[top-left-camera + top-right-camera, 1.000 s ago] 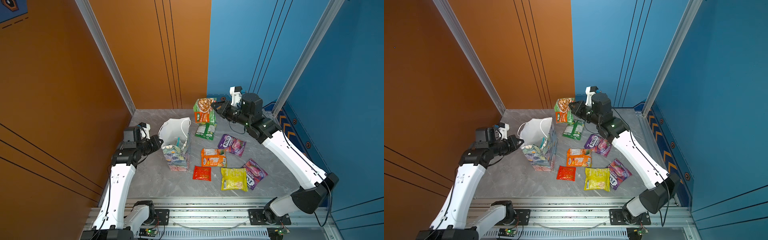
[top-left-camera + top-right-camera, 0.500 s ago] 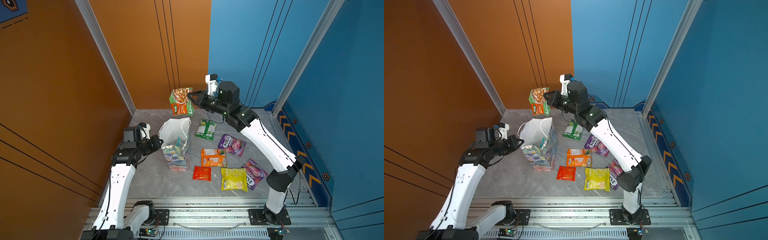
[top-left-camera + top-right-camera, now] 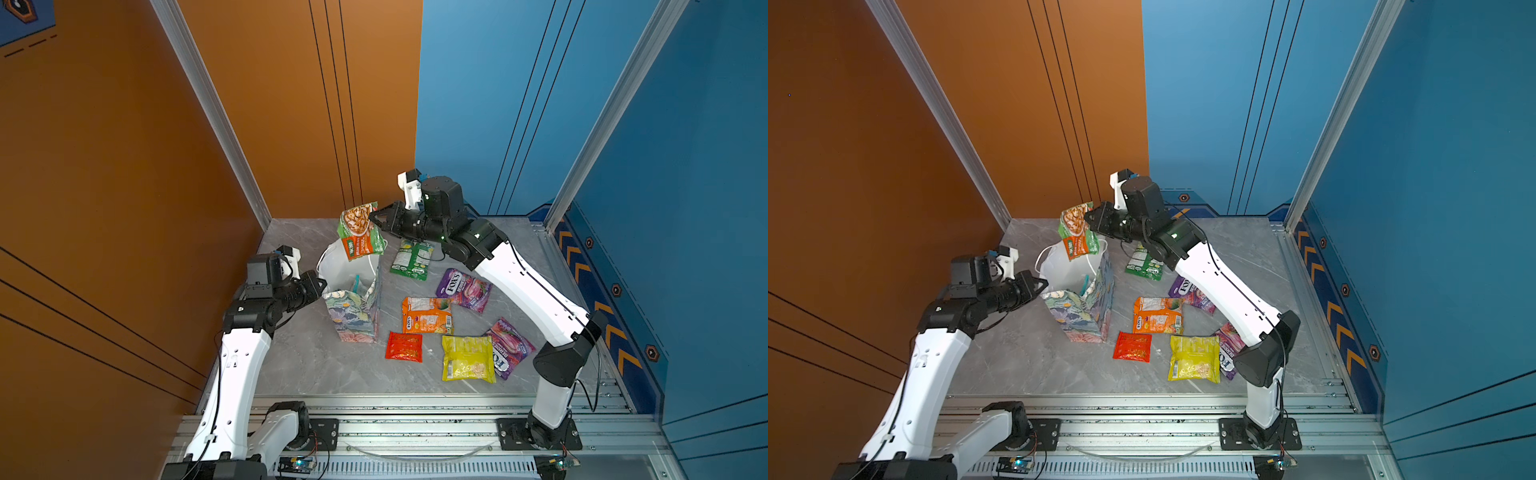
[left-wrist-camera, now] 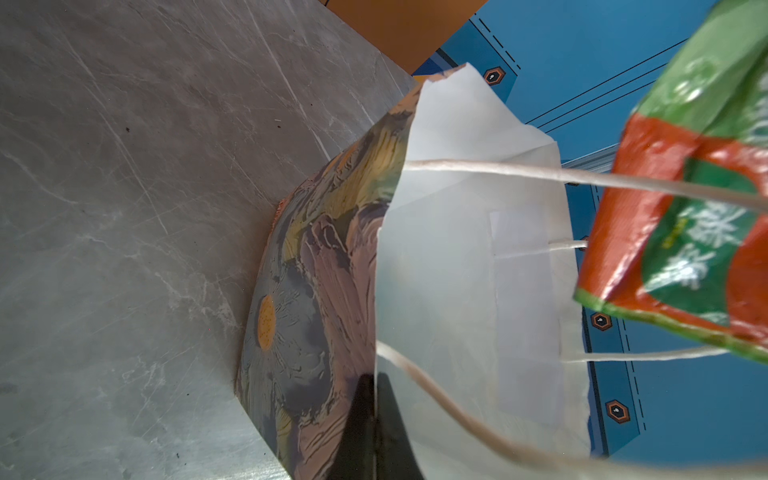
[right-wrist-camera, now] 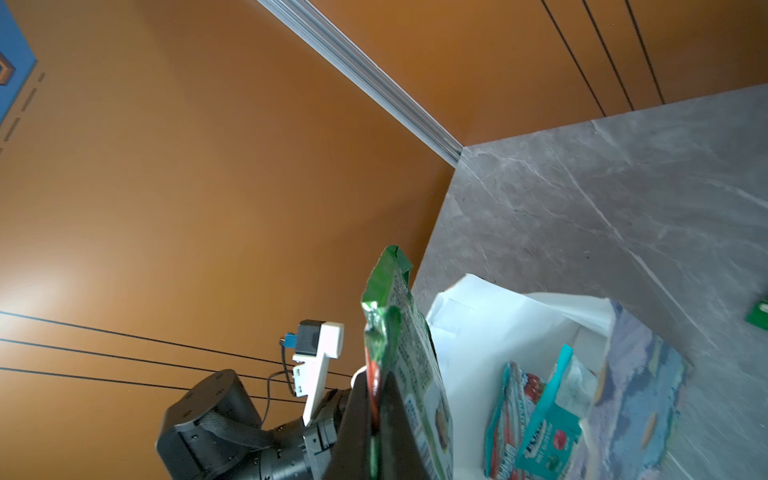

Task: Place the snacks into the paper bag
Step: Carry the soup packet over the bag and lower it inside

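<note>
Paper bag (image 3: pixel 353 320), floral print, upright just left of frame centre in both top views; mouth open, white inside, cord handles loose. Left gripper (image 3: pixel 323 286) at its left rim, fingers (image 4: pixel 361 415) pressed together on the paper edge, one outside and one inside, per left wrist view. Right gripper (image 3: pixel 376 220) extended in from the right, above the bag's far side; jaws pinched tight on the side edge of a green-and-red packet (image 3: pixel 359 230). Packet hanging upright, clear of the table (image 3: pixel 316 365), lower end over the bag mouth and overlapping the far rim in both top views. Inside the bag: teal packet (image 5: pixel 544 419) standing on edge, second teal packet (image 5: pixel 509 415) with red fruit print just beside it. Flat on the table, right of the bag: green packet (image 3: pixel 411 259) nearest the back, purple FOX'S packet (image 3: pixel 463 289), orange packet (image 3: pixel 426 316), small red packet (image 3: pixel 404 347), yellow packet (image 3: pixel 467 358), second purple packet (image 3: pixel 512 345) touching the yellow one, lower right of centre.
</note>
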Robot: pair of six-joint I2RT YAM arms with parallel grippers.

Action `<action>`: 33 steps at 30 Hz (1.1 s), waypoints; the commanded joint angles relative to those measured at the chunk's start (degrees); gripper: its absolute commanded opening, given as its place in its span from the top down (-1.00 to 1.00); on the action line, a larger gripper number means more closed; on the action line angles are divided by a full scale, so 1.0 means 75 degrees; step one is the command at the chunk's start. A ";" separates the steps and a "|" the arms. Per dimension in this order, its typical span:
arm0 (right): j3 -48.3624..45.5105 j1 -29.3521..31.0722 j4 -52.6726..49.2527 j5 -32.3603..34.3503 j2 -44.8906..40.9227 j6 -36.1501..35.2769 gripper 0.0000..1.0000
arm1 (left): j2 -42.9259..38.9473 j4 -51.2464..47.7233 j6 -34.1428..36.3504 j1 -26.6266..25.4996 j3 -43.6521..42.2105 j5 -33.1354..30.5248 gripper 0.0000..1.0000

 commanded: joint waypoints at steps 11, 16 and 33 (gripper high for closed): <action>-0.0251 -0.0193 -0.1388 0.0675 -0.0510 -0.0578 1.00 | -0.0113 0.0174 0.0019 0.0100 -0.0114 0.0155 1.00; -0.0270 -0.0181 -0.1762 0.0775 -0.0451 -0.0696 1.00 | -0.0107 0.0261 -0.0017 0.0109 -0.0114 0.0169 1.00; -0.0298 0.0051 -0.2041 0.1367 -0.0319 -0.0943 0.94 | -0.0148 0.0314 -0.0053 0.0135 -0.0340 0.0217 1.00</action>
